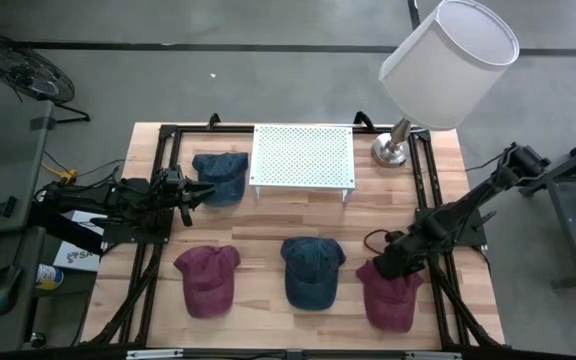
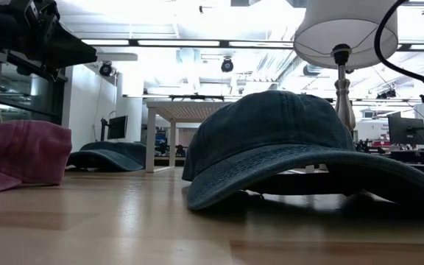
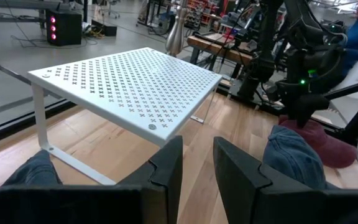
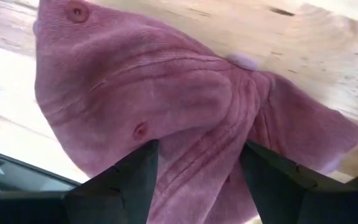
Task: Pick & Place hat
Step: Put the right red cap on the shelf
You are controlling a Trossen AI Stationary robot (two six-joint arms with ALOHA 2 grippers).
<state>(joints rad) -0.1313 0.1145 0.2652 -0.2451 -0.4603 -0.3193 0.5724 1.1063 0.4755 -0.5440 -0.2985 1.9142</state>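
Wooden table (image 1: pixel 268 230): right end effector (image 1: pixel 386 262), fingers half open, sits directly over the maroon hat (image 1: pixel 389 295).

The wooden table (image 1: pixel 268 240) carries four caps: a blue cap (image 1: pixel 220 177) at the rear left and, along the front, a maroon cap (image 1: pixel 208 279), a blue denim cap (image 1: pixel 312 270) and a second maroon cap (image 1: pixel 389 298). A white perforated shelf riser (image 1: pixel 303 155) stands at the rear centre (on thin legs), with a table lamp (image 1: pixel 394 150) just beside it at the rear right.
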